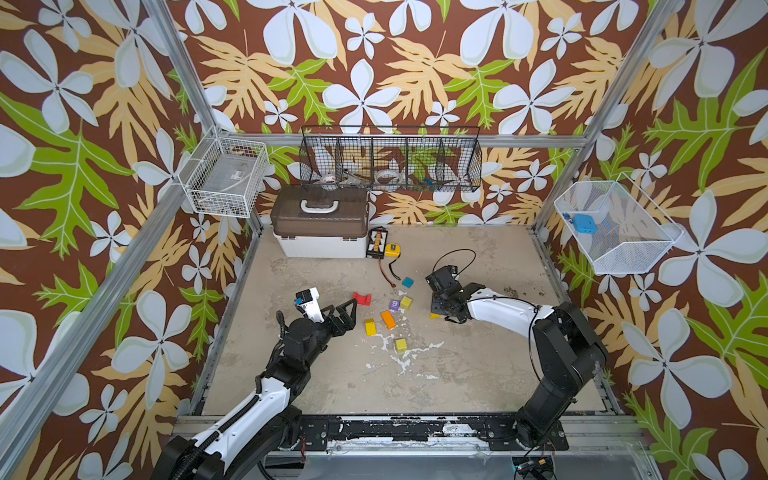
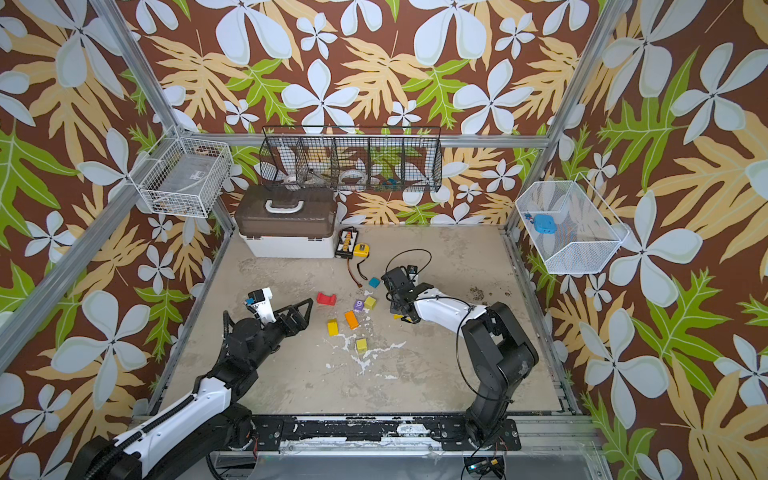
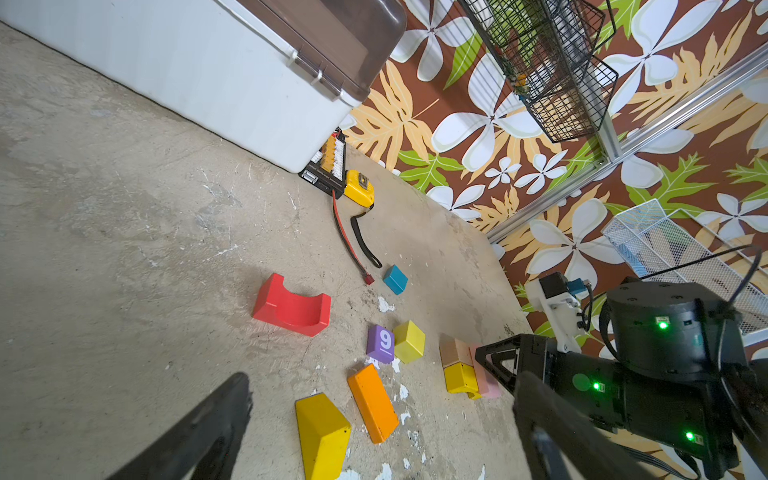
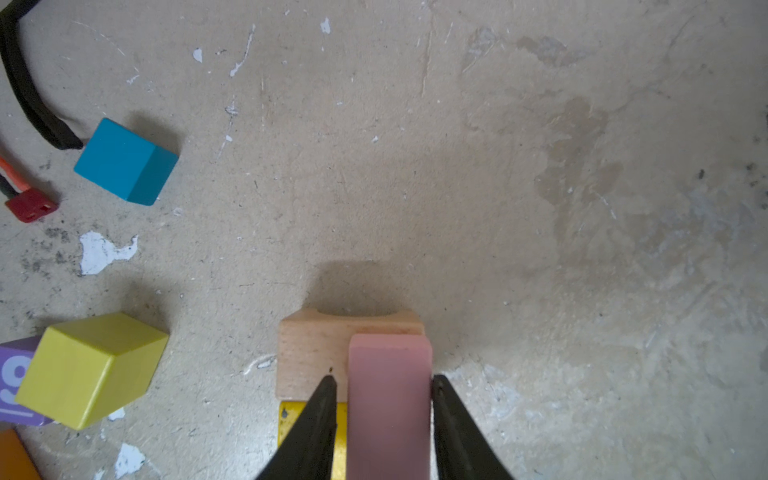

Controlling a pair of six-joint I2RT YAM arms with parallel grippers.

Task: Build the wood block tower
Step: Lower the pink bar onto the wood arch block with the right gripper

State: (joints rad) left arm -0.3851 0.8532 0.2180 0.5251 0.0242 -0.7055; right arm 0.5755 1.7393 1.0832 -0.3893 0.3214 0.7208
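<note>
Closest of all, a pink painted wooden bar [image 4: 388,407] is being bracketed by the two black fingers [image 4: 316,436] of the right gripper [image 4: 384,378]. Its jaws are being held narrow, one at each long face, though whether the bar is being squeezed or only framed cannot be told. The bar is being set right over a tan unpainted wooden arch block [image 4: 311,353] and a small yellow wooden block [image 3: 459,378], probably so that the three are being stacked as the tower's footing. Whether it is resting on the two blocks or being carried just above them is not being shown. No higher stack is being seen anywhere, so the tower is being judged as barely begun

Just beside that cluster, a yellow-green wooden cube [image 4: 87,370] is being touched by a purple wooden cube with a white 9 [image 3: 380,343], while a teal wooden cube [image 4: 124,160] is lying apart, farther off. Across the middle, an orange wooden bar [image 3: 372,403], a yellow wooden wedge [image 3: 322,432] and a red wooden arch [image 3: 291,309] are lying loose near the left gripper [image 1: 351,316]. Its jaws are being held spread wide and empty, seemingly ready for the next piece

Farthest back, a white toolbox with a brown lid [image 1: 320,241] and a yellow tape measure [image 3: 359,189] are being stowed by the wall, clear of the work
</note>
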